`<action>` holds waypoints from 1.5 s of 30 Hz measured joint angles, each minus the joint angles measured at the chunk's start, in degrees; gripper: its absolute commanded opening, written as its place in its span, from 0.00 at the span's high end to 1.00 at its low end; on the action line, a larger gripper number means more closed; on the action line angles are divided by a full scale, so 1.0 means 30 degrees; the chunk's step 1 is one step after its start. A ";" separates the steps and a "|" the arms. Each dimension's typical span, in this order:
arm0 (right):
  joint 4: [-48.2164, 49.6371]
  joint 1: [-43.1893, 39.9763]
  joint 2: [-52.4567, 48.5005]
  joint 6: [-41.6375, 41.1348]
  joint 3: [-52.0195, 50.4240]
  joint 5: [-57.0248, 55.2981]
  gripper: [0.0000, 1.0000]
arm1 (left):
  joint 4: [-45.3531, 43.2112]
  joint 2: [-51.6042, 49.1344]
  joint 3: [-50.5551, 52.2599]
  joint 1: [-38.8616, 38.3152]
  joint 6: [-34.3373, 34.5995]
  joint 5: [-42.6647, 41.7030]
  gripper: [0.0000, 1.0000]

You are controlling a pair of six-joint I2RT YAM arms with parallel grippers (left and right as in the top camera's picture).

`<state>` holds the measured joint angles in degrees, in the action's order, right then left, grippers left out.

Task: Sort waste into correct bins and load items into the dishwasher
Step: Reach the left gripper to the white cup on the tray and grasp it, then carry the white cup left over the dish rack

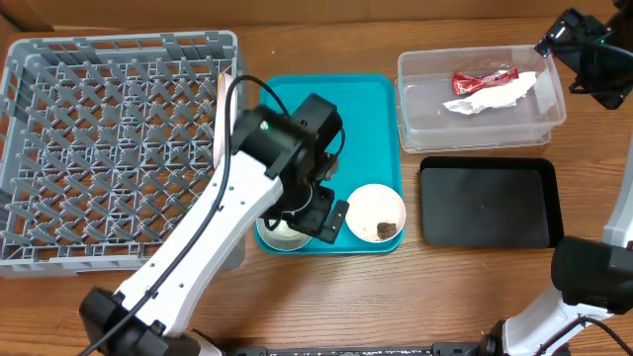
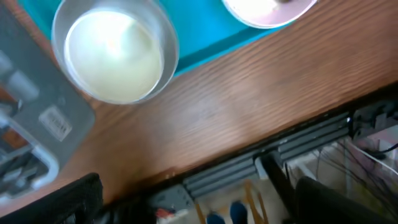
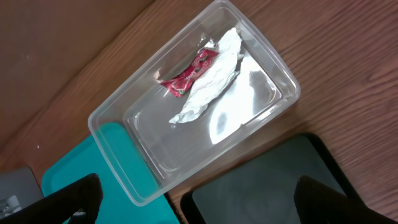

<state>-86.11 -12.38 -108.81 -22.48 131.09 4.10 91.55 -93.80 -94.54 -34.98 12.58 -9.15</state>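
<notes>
Bench (image 1: 326,44): grey dish rack (image 1: 119,148), teal tray (image 1: 366,109), clear tub (image 1: 482,135), black tray (image 1: 485,203).
Tub contents: red wrapper (image 3: 186,78), white napkin (image 3: 214,78).
Left hand (image 1: 315,216): spread apart over metal bowl (image 2: 171,57) at tray corner.
Right hand (image 3: 202,202): spread apart above tub.

Brown wood-grain tabletop (image 1: 475,287), evenly lit

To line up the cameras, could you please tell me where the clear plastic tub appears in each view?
Overhead: clear plastic tub upper right, above the black tray.
Left wrist: not in it.
Right wrist: centre, running diagonally.
Shared landmark: teal tray, in all three.
</notes>
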 measured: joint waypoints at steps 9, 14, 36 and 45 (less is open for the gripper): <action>-0.0007 0.0000 0.0000 -0.0015 0.0000 0.0000 0.00 | -0.7934 -0.1268 0.5275 -0.0809 0.0503 0.1508 0.35; -0.0007 0.0000 0.0000 -0.0007 0.0000 0.0007 0.00 | -0.8269 -0.1734 0.5697 -0.0809 0.0816 0.2433 0.55; 0.0007 -0.0007 0.0000 0.0000 0.0000 -0.0007 0.00 | -0.3191 -0.3315 -0.1086 -0.0517 0.1807 0.2237 0.96; -0.0007 0.0000 0.0000 0.0000 0.0000 0.0007 0.00 | -0.2841 -0.3031 -1.1052 0.9216 -0.0357 -0.7730 0.96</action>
<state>-86.13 -12.38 -108.81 -22.48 131.09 4.12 83.02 -102.89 -127.70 -7.33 11.51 -32.34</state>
